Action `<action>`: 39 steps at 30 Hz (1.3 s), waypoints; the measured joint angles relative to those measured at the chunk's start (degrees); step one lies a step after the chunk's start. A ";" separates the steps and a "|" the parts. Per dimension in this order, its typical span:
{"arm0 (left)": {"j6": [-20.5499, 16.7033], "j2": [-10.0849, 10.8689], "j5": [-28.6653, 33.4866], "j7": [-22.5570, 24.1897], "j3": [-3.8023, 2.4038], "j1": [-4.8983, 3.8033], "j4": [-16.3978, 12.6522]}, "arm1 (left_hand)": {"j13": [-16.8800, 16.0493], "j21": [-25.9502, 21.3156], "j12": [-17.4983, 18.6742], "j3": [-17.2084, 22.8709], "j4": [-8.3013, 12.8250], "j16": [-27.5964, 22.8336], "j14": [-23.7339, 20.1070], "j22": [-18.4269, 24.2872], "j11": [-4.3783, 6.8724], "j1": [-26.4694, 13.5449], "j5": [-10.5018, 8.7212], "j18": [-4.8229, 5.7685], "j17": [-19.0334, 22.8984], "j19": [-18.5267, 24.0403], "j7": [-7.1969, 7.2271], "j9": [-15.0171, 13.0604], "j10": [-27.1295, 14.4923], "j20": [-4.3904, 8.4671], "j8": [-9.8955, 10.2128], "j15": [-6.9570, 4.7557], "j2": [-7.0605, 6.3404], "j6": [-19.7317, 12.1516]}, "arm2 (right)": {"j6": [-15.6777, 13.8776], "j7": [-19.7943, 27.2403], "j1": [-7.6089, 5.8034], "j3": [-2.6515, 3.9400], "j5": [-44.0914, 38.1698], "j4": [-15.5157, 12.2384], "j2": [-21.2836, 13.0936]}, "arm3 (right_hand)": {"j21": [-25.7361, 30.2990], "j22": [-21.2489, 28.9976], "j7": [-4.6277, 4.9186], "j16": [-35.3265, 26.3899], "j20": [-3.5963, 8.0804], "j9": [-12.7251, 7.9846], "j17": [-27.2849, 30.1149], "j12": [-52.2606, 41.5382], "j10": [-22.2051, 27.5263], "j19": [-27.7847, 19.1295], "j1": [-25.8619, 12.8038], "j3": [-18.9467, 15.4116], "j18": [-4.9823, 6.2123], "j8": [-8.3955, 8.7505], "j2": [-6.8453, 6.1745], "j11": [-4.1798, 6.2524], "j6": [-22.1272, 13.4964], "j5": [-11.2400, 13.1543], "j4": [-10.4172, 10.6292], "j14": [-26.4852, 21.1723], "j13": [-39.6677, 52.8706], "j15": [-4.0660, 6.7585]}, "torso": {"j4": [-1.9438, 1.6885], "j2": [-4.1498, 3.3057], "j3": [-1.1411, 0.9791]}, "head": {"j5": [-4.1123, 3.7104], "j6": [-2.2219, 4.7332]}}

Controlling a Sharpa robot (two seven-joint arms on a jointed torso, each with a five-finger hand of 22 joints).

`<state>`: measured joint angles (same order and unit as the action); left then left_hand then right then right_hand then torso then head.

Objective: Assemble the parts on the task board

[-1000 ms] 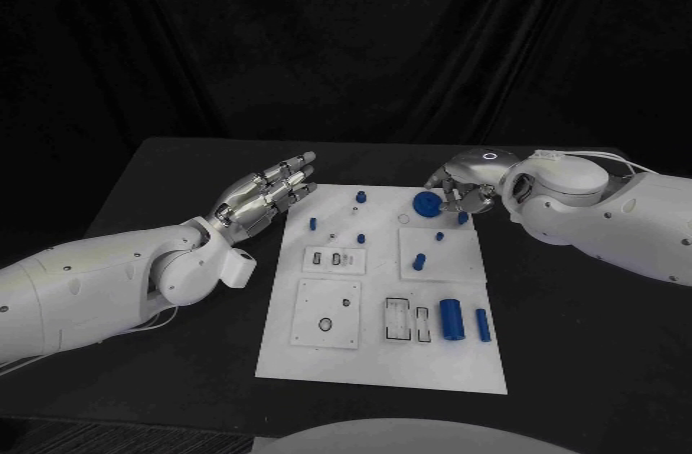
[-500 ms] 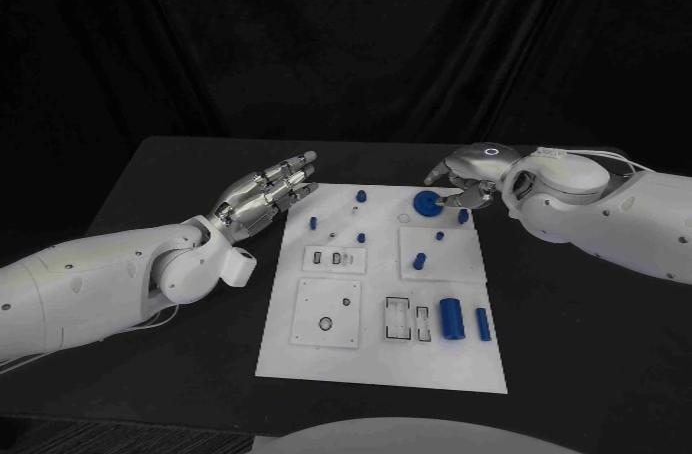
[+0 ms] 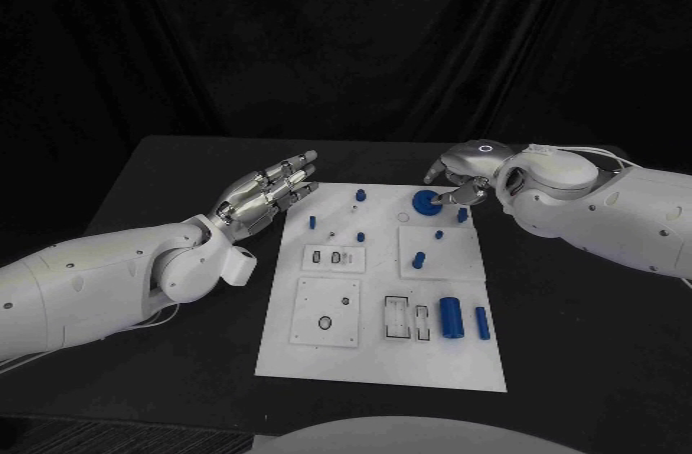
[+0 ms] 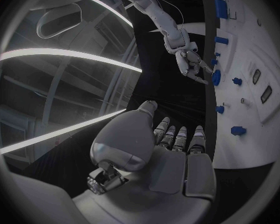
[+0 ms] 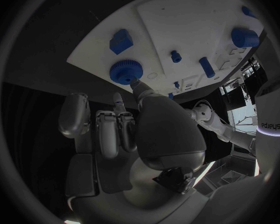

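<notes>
The white task board [image 3: 382, 304] lies mid-table with several blue parts on it. A round blue gear [image 3: 424, 203] sits at its far right corner. My right hand [image 3: 459, 187] hovers just right of the gear, and in the right wrist view one fingertip [image 5: 135, 86] touches the gear's [image 5: 125, 71] rim while the other fingers stay off it. From the left wrist view the right hand's [image 4: 193, 64] fingers are nearly closed. My left hand [image 3: 267, 196] floats flat and open beside the board's far left corner, holding nothing.
A blue cylinder [image 3: 451, 319] and a blue bar [image 3: 482, 324] lie at the board's near right. Small blue pegs [image 3: 418, 261] stand in the far half, and a blue block [image 5: 120, 40] sits near the gear. Black table surrounds the board.
My right hand has turned and drawn slightly back, so its fingers now reach the gear from the right. The left hand and the parts have not moved.
</notes>
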<state>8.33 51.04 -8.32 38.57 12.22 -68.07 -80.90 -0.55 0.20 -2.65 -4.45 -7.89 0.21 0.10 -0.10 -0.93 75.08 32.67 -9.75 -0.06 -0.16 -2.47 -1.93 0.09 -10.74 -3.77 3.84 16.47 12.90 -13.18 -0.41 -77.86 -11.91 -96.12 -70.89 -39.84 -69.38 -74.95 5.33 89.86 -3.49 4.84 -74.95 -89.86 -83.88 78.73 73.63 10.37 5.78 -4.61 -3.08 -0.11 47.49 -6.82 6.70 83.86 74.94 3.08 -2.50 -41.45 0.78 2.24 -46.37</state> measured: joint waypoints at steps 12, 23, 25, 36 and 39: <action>0.45 -0.24 0.00 -0.08 0.00 0.04 0.24 | 0.00 0.00 0.00 0.31 0.00 0.00 -0.04 0.00 0.00 0.00 0.00 0.00 0.01 0.00 0.00 0.01 0.00 0.00 0.00 0.31 0.00 0.00 | 0.25 0.03 0.62 -0.01 0.00 0.88 1.05 | 0.00 0.01 0.14 0.00 0.00 0.86 0.01 0.00 0.01 0.00 -0.90 -1.08 0.01 -0.51 -0.31 0.00 1.68 2.51 0.76 0.00 -0.01 0.00 | -0.01 0.00 0.00 | 0.08 -0.22; 0.77 -0.32 0.00 -0.21 0.00 0.12 0.32 | 0.00 0.00 0.00 0.31 0.00 0.00 0.03 0.00 0.00 0.00 0.00 0.01 -0.01 0.03 0.00 0.01 0.00 -0.03 0.00 0.38 0.00 0.00 | 1.27 0.01 1.12 0.01 0.00 1.06 1.19 | 0.49 0.02 0.41 0.00 0.00 1.82 0.01 0.00 -0.17 0.00 -1.21 -1.54 0.02 -1.54 0.01 -0.20 3.70 2.94 0.90 0.15 -0.02 -0.16 | 0.03 0.03 0.00 | 0.25 -0.52; 0.83 -0.33 0.00 -0.24 0.00 0.13 0.33 | 0.00 0.00 0.00 0.30 0.00 0.00 0.03 0.00 0.00 0.00 0.00 0.01 -0.01 0.21 0.00 0.02 0.00 -0.21 0.00 0.38 0.00 0.00 | 1.47 -0.01 1.22 0.01 0.00 1.09 1.19 | 0.50 0.02 0.30 0.00 -0.22 2.16 0.01 0.00 -0.17 -0.22 -1.26 -1.77 0.02 -1.60 0.09 -0.20 3.99 2.21 0.66 0.15 -0.02 -0.17 | 0.04 0.04 0.00 | 0.28 -0.58; 1.19 -0.35 0.00 -0.49 0.00 0.17 0.38 | 0.01 0.00 0.00 0.86 0.07 0.00 -0.27 0.00 0.00 0.00 0.00 0.01 -0.03 0.00 -0.21 -0.06 0.00 -0.42 0.00 0.70 0.00 0.21 | 2.32 0.01 1.54 0.31 0.19 1.36 1.47 | 2.68 0.02 1.00 0.00 -0.21 3.47 0.02 0.01 0.05 -0.83 2.48 2.74 0.03 -0.71 -0.60 -0.42 4.71 -18.85 -3.17 0.15 -0.03 -0.17 | 0.04 0.03 -0.01 | 0.30 -0.79; 1.27 -0.35 0.00 -0.54 0.00 0.18 0.39 | 0.01 0.00 0.00 0.86 0.07 0.00 -0.07 0.00 0.00 0.00 0.00 0.00 -0.03 0.00 -0.20 -0.06 0.00 -0.41 0.00 0.89 0.00 0.21 | 2.33 0.05 1.58 0.37 0.25 1.46 1.55 | 3.14 0.03 1.33 0.00 -0.44 3.46 0.02 0.01 -0.15 -1.06 2.92 5.15 0.03 -0.72 -0.89 -0.63 5.04 -22.70 -4.33 0.15 -0.03 -0.17 | 0.04 0.03 -0.02 | 0.30 -0.85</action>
<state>9.61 50.69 -8.33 38.03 12.22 -67.89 -80.51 -0.55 0.20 -2.65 -3.60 -7.82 0.21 0.02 -0.10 -0.93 75.08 32.67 -9.75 -0.09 -0.16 -2.68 -1.99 0.09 -11.16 -3.77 4.73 16.47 13.11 -10.85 -0.36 -76.28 -11.54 -95.87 -69.44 -38.29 -66.24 -74.92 6.66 89.85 -3.92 8.30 -74.93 -89.86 -84.03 77.67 76.55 15.52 5.82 -5.33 -3.97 -0.73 52.54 -29.52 2.37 84.01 74.91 2.91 -2.47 -41.41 0.76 2.54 -47.21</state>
